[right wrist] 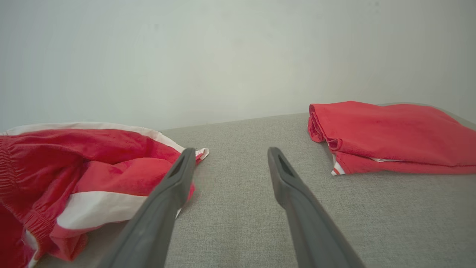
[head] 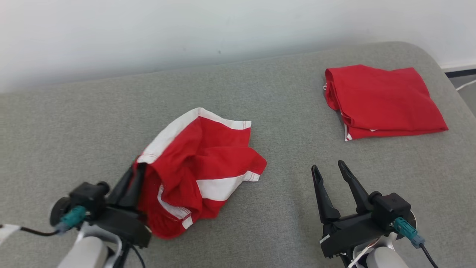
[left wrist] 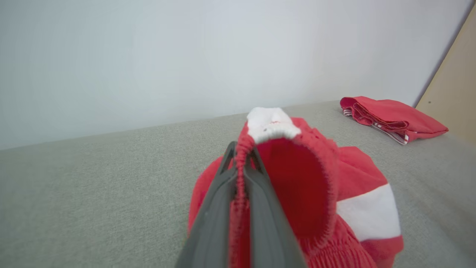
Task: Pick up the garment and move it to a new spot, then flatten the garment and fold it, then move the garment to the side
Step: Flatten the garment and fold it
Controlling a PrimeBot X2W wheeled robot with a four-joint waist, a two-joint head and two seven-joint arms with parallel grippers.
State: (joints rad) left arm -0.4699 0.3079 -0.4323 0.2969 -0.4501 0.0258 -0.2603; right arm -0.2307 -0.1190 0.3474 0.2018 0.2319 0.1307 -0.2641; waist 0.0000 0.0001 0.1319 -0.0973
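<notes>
The garment point(head: 200, 163) is a crumpled pair of red shorts with white stripes, lying left of centre on the grey surface. My left gripper point(head: 135, 169) is shut on its elastic waistband at the garment's left edge. In the left wrist view the red gathered hem point(left wrist: 241, 175) is pinched between the two dark fingers, with the white stripe point(left wrist: 271, 123) just beyond the tips. My right gripper point(head: 329, 167) stands open to the right of the garment, apart from it, with nothing between its fingers. The right wrist view shows the garment point(right wrist: 93, 178) to the left of those fingers.
A second red garment point(head: 383, 100) lies folded at the back right of the grey padded surface point(head: 282, 111). A pale wall runs behind. The surface's rounded corner is at the far right, with dark floor and a white cable beyond it.
</notes>
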